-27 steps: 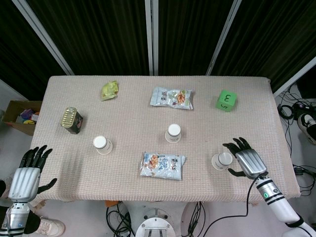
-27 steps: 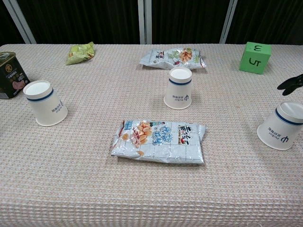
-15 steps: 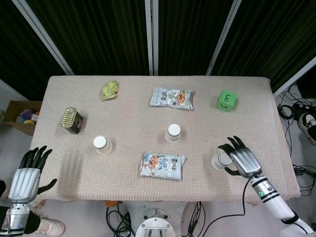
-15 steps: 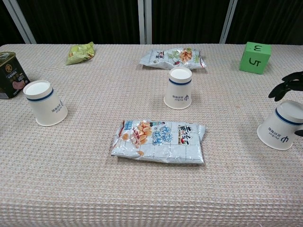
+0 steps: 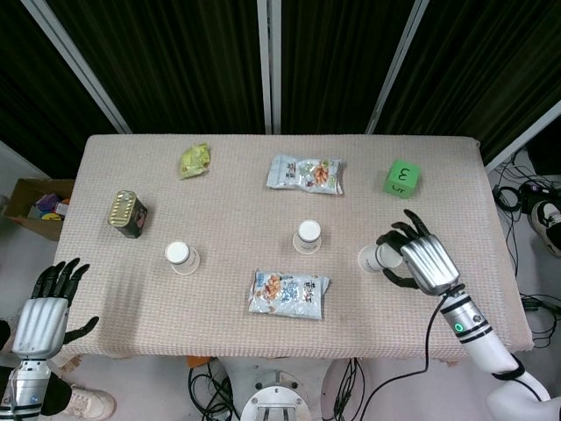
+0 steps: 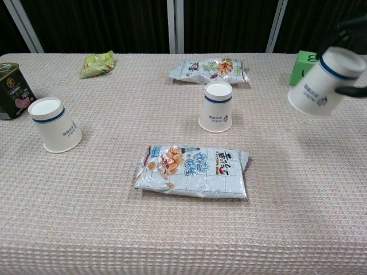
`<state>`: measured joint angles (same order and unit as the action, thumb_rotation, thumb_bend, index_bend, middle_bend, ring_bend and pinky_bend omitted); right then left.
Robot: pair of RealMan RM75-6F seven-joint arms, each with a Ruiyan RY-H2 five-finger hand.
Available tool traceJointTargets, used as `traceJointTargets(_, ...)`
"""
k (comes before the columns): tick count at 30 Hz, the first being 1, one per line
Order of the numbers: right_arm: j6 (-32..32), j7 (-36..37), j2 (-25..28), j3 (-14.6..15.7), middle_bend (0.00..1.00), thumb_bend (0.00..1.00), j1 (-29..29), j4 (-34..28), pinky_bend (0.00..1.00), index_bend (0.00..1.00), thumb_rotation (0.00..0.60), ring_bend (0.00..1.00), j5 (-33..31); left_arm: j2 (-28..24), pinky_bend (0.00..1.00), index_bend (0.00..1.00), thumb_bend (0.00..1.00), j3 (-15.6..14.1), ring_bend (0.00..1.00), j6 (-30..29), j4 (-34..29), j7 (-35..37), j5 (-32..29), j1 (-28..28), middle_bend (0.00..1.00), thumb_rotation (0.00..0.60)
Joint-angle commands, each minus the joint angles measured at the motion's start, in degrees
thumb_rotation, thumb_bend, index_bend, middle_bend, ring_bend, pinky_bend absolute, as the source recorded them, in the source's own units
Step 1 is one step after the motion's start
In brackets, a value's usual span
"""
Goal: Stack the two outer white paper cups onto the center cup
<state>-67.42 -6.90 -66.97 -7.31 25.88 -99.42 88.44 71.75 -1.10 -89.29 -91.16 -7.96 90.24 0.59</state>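
Three white paper cups with a blue band stand upside down or are held. The center cup [image 5: 308,236] [image 6: 217,107] stands mid-table. The left cup [image 5: 181,257] [image 6: 54,125] stands on the cloth near the table's left front. My right hand [image 5: 421,260] grips the right cup [image 5: 379,258] [image 6: 325,82] and holds it tilted above the table, right of the center cup; in the chest view only dark fingers [image 6: 351,90] show beside the cup. My left hand [image 5: 46,309] hangs open off the table's front left corner, holding nothing.
A snack bag [image 5: 289,293] [image 6: 193,171] lies in front of the center cup. Another snack bag [image 5: 305,174], a green pouch [image 5: 195,160], a dark tin [image 5: 127,214] and a green cube [image 5: 401,178] sit toward the back. A cardboard box [image 5: 35,203] is on the floor, left.
My right hand closed around the right cup, lifted it off the cloth and carried it left and toward the back, tilting it. The left hand stayed put.
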Motion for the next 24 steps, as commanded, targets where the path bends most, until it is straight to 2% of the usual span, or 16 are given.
traceJointTargets(1,7.4,-5.3,0.4,-5.5,0.46,0.28,6.9,-4.5,0.1,0.52,0.6,0.2,-7.1,0.4,0.1,0.12,0.16,0.0,0.03,0.6,0.5,0.3,-0.3,-0.2,0.05,0.6)
traceJointTargets(6,14.8,-10.9,-4.6,-8.6,0.43,0.27,14.3,-2.7,0.1,0.53,0.6,0.19,-15.6,0.5,0.1,0.12,0.16,0.2,0.03,1.2,1.4,1.2,-1.5,-0.3,0.05,0.6)
traceJointTargets(12,17.5,-15.5,-10.4,-9.8,0.41,0.27,19.8,1.3,0.1,0.52,0.6,0.18,-22.7,0.4,0.1,0.12,0.16,0.4,0.03,2.0,2.3,2.1,-2.3,-0.5,0.05,0.6)
traceJointTargets(18,18.3,-19.3,-13.1,-9.3,0.39,0.26,23.2,4.2,0.1,0.51,0.6,0.18,-27.0,0.5,0.1,0.12,0.16,0.6,0.03,2.4,2.9,2.8,-3.0,-0.5,0.05,0.6)
traceJointTargets(24,17.4,-20.7,-13.4,-8.5,0.39,0.26,24.2,4.6,0.1,0.5,0.6,0.18,-29.3,0.5,0.1,0.12,0.16,0.5,0.03,2.6,3.1,3.0,-3.1,-0.6,0.05,0.6)
